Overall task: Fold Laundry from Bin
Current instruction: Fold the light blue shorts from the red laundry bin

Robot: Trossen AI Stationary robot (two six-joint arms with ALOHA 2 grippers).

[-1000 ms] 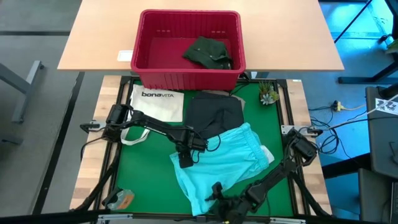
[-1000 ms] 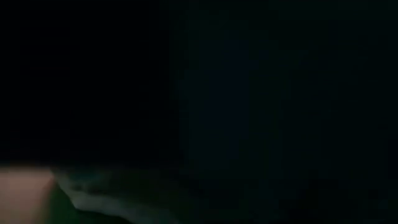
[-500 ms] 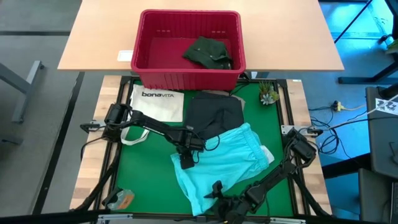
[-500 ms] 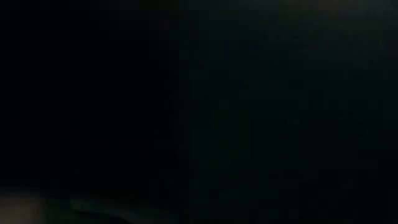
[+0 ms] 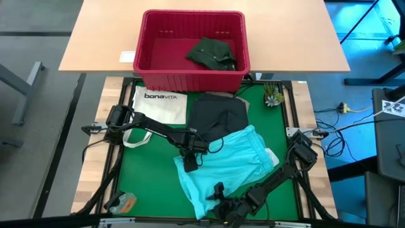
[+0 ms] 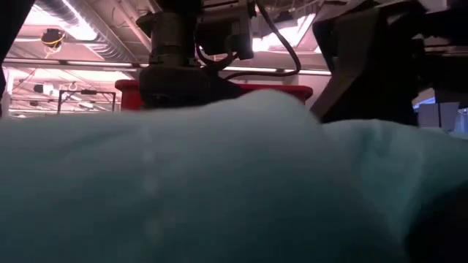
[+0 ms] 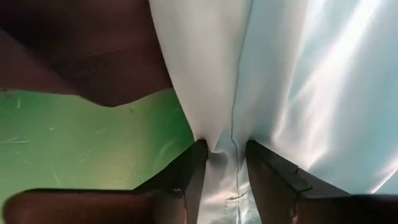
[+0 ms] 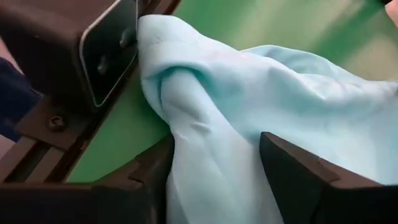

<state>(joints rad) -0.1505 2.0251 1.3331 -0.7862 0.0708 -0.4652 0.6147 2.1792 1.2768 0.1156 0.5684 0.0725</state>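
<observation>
Light turquoise garment [image 5: 224, 168] lies spread, rumpled, on the green mat [image 5: 145, 177], near side of centre, with the dark grey garment [image 5: 218, 117] just beyond it and partly under its far edge. Dark green garment [image 5: 212, 52] sits in the red bin [image 5: 145, 38] on the far table; white tote bag [image 5: 161, 104] to the far left of the mat. Left gripper [image 7: 221, 158] at the turquoise piece's left edge, fingers pinching a seam of the cloth. Right gripper [image 8: 214, 168] at its near edge, fingers spread either side of a bunched fold, not visibly clamped. Step in hand: taking hold of two edges to lay the piece out or start a fold. Next move likely needs the right fingers closed on the fold, then both arms drawing together so the cloth goes taut without slipping.
</observation>
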